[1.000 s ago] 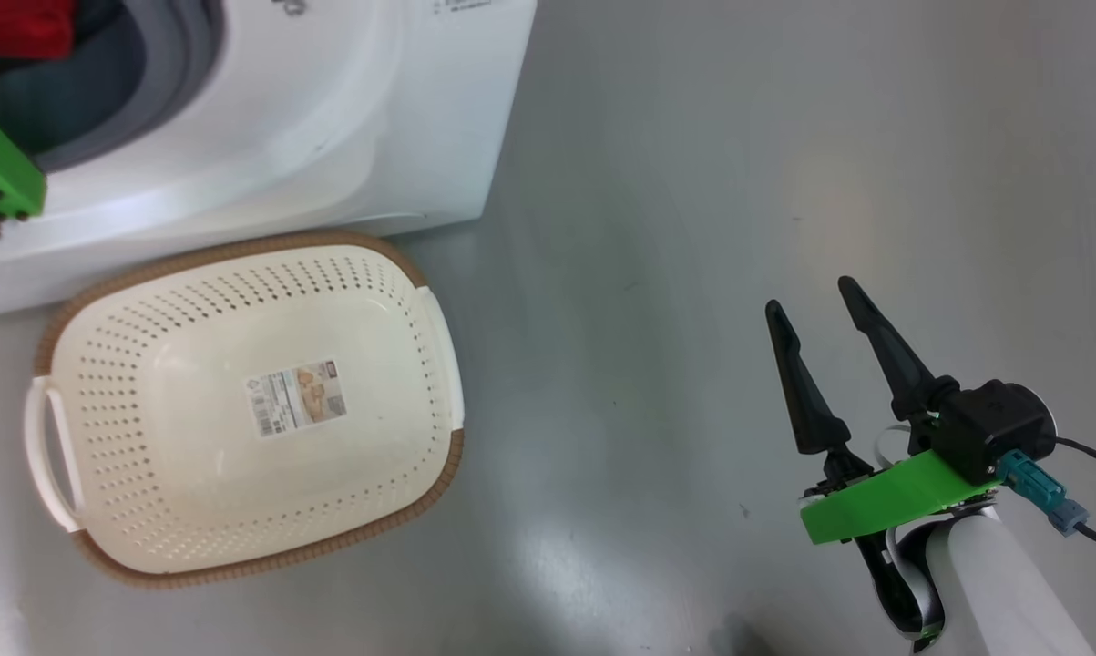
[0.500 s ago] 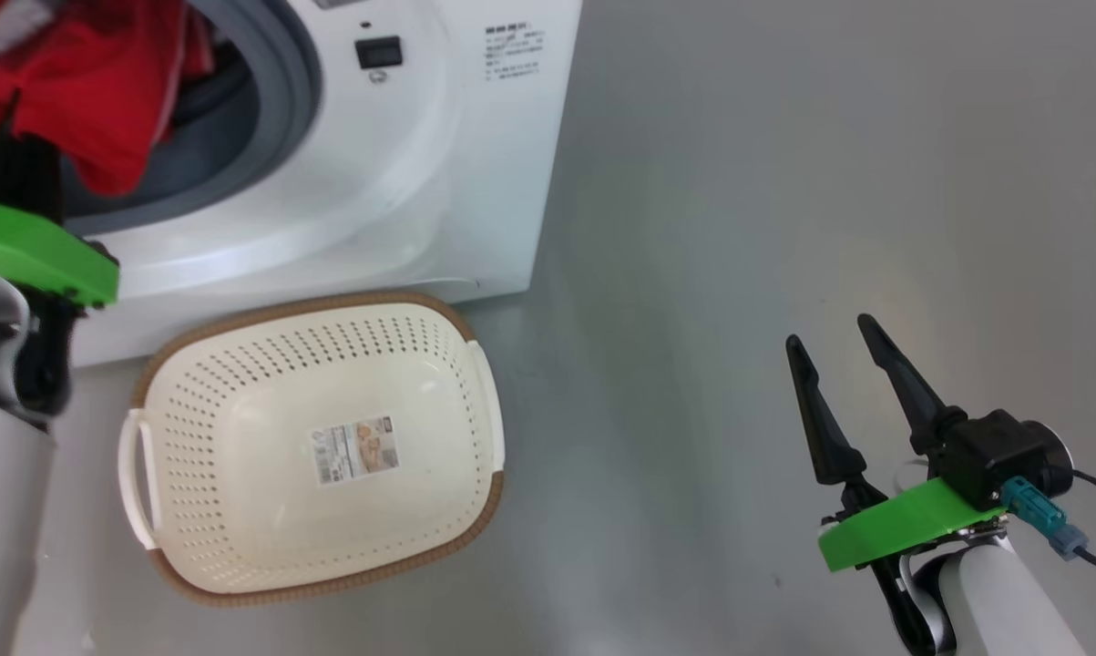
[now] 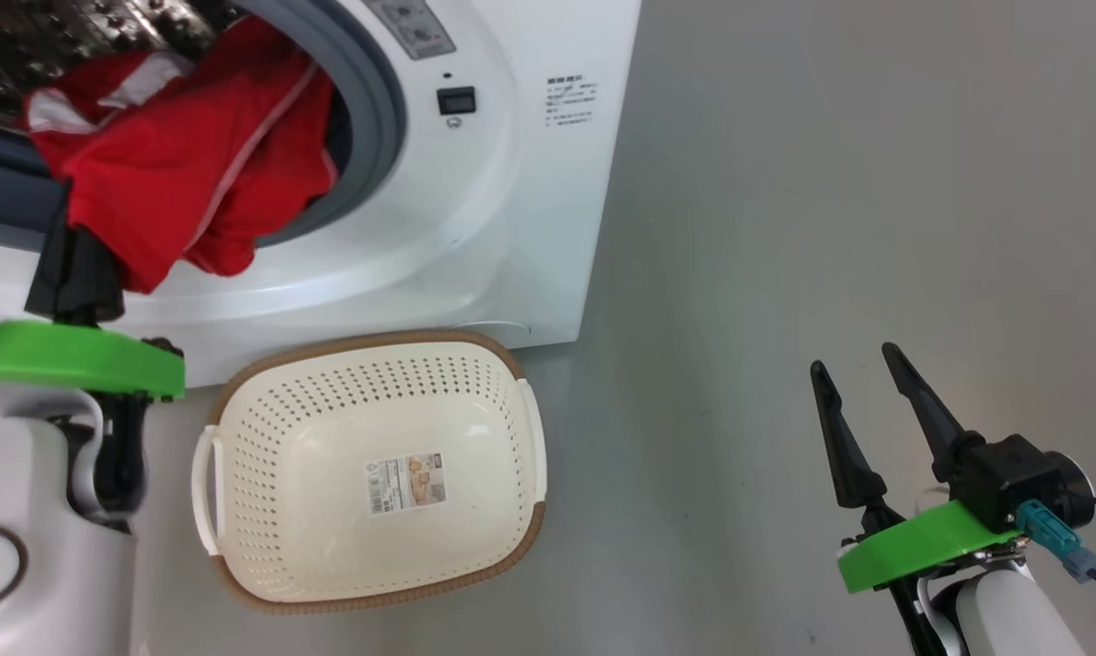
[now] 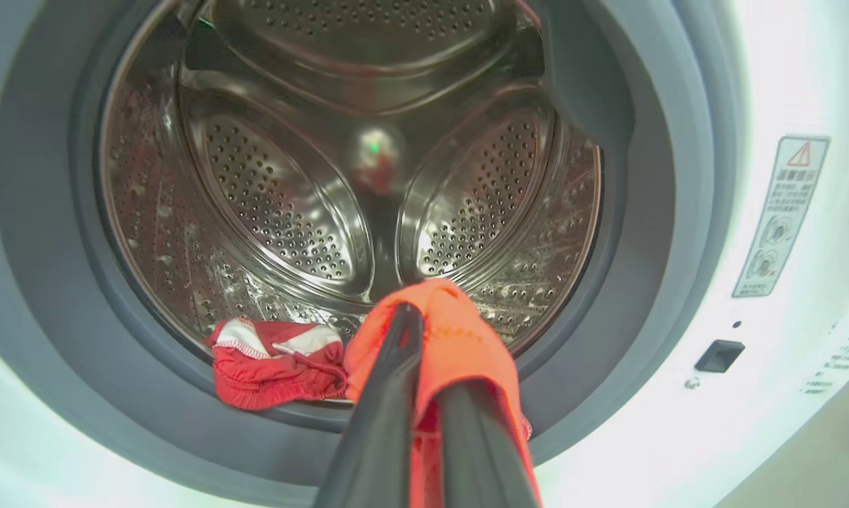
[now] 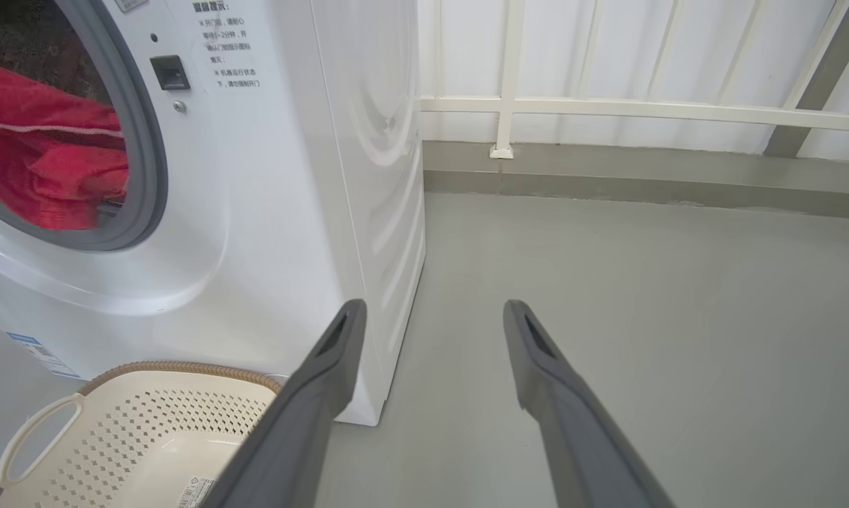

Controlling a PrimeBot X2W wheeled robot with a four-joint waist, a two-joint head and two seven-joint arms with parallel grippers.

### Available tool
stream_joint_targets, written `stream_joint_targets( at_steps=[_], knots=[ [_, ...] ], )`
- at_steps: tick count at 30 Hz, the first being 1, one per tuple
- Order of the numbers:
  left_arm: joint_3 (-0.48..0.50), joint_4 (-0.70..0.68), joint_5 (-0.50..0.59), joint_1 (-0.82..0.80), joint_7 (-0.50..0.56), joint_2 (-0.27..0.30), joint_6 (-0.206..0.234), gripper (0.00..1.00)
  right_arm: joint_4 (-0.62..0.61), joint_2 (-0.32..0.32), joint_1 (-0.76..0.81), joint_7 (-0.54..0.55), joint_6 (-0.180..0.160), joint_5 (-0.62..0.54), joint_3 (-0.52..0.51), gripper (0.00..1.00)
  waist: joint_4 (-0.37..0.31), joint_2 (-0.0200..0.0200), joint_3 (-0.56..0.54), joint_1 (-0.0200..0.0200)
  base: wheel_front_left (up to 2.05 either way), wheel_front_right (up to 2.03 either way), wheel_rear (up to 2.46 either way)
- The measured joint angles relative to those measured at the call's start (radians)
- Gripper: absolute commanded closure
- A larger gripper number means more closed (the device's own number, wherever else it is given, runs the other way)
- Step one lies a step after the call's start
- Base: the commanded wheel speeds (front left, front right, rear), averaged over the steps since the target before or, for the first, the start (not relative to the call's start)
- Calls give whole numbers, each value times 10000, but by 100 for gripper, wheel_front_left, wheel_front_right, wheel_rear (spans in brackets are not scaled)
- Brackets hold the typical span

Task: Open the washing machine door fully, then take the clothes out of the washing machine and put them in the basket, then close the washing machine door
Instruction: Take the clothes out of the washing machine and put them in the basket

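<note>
Head view: left gripper (image 3: 74,251) clamped tight on a red garment (image 3: 192,173) at the washing machine (image 3: 511,228) mouth. Basket (image 3: 511,364) sits below the opening, to that gripper's right and nearer the robot. Right gripper (image 3: 853,357) spread wide, empty, well apart.
Left wrist view: second red garment (image 4: 276,363) lies at the drum (image 4: 283,204) front.
Right wrist view: basket low left, beside the machine.

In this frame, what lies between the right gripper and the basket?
Bare grey floor, nothing on it, as the head view shows. The right gripper hovers with jaws open, well clear of the basket.
</note>
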Motion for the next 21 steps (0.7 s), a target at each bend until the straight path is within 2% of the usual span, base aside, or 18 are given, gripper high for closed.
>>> stream_joint_targets(
  at_steps=[5,21],
  knots=[
    [247,-1337,196,608,0,-353,-2,100,-4,2,80,0,0,-31,-75,0,199,0,-114,0,0,0,0],
    [943,-5503,422,1309,-46,-711,-2,100,-71,2,81,0,0,-88,-169,0,386,0,27,0,0,0,0]
  ],
)
